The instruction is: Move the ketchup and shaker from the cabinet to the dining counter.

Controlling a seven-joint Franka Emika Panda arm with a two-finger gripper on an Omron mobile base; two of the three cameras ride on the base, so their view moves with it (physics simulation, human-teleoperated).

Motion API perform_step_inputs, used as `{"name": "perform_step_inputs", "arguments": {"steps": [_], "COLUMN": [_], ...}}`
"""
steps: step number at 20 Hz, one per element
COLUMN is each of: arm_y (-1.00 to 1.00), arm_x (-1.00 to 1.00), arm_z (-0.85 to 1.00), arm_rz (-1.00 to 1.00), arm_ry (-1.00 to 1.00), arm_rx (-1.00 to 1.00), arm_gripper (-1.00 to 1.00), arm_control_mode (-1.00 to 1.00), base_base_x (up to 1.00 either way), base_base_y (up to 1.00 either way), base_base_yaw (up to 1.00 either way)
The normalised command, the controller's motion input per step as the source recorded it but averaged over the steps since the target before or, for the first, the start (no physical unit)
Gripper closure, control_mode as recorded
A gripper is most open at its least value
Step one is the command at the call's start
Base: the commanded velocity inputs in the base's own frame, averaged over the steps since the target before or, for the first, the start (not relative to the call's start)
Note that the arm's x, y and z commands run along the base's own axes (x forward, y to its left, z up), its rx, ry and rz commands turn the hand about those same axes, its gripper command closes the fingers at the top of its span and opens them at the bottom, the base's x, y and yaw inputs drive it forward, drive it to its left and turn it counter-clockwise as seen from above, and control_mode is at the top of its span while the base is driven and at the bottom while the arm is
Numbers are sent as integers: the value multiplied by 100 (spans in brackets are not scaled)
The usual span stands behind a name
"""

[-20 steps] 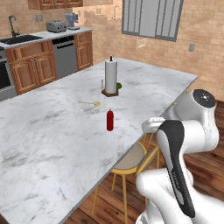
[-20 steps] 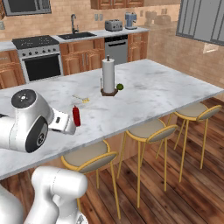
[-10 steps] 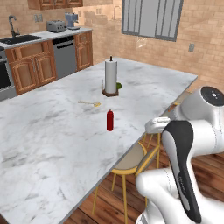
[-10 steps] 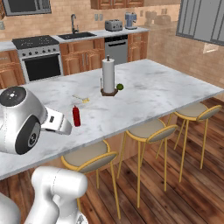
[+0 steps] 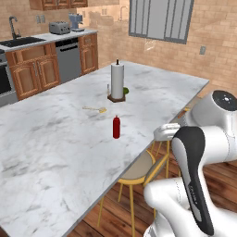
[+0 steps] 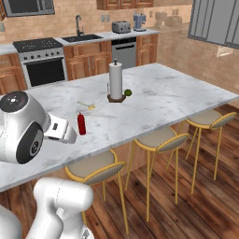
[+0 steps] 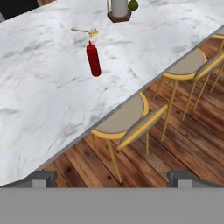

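Note:
The ketchup (image 5: 116, 127) (image 6: 81, 124) (image 7: 93, 60), a slim red squeeze bottle, stands upright on the dining counter (image 5: 55, 152) (image 6: 154, 100) (image 7: 39, 96) near its stool-side edge. My gripper (image 7: 113, 180) hangs off that edge over the wooden floor. It is open, its dark fingertips (image 7: 40, 178) are wide apart, and nothing is between them. The white hand (image 5: 163, 133) (image 6: 61, 132) is a short way from the bottle and not touching it. The shaker is just left of the paper towel roll. Reddish-brown wall cabinet fronts (image 5: 55, 3) (image 6: 122, 3) show at the far wall.
A paper towel roll (image 5: 117, 81) (image 6: 115, 80) stands mid-counter with a green fruit (image 6: 128, 92) beside it. A small yellow-tipped utensil (image 5: 95, 109) (image 7: 87, 32) lies near the bottle. Yellow-legged stools (image 5: 139, 169) (image 6: 156, 137) (image 7: 124, 120) line the counter's edge. Sink, stove and lower cabinets stand beyond.
The hand has drawn back a little from the ketchup and the arm's upper joints have swung outward. The bottle has stayed put and the gripper has stayed open.

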Motion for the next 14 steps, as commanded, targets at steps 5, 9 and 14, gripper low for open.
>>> {"name": "perform_step_inputs", "arguments": {"steps": [5,9,14], "arm_y": [0,0,0], "arm_x": [-1,0,0], "arm_z": [0,0,0], "arm_rz": [0,0,0], "arm_ry": [0,0,0], "arm_rx": [0,0,0], "arm_gripper": [-100,-100,-100], "arm_control_mode": [100,100,100], "base_base_x": [-5,-56,-75], "base_base_y": [0,1,5], "base_base_yaw": [0,0,0]}}
